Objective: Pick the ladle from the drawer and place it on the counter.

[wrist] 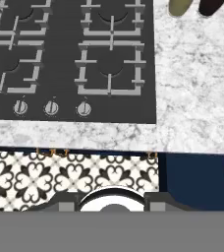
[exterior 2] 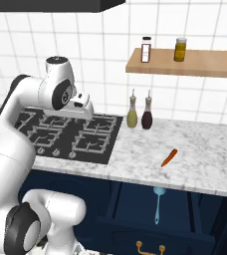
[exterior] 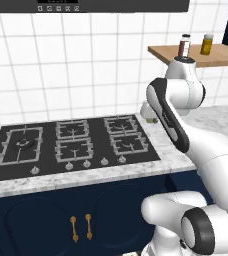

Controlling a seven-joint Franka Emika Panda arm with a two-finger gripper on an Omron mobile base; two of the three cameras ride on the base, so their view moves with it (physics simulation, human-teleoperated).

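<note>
Ladle (exterior 2: 157, 203) lying in open drawer (exterior 2: 135, 209), below surface (exterior 2: 195, 144), right of hob (exterior 2: 70, 134). Approach step, nothing grasped yet. Pincer (exterior 2: 83, 105) high over hob, state impossible to tell. Next: swing right, descend toward handle.

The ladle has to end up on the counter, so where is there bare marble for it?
The counter is bare between the hob and the carrot, and again to the carrot's right toward the end. It is crowded at the back, where two bottles stand. The ladle lies in the open drawer.
</note>
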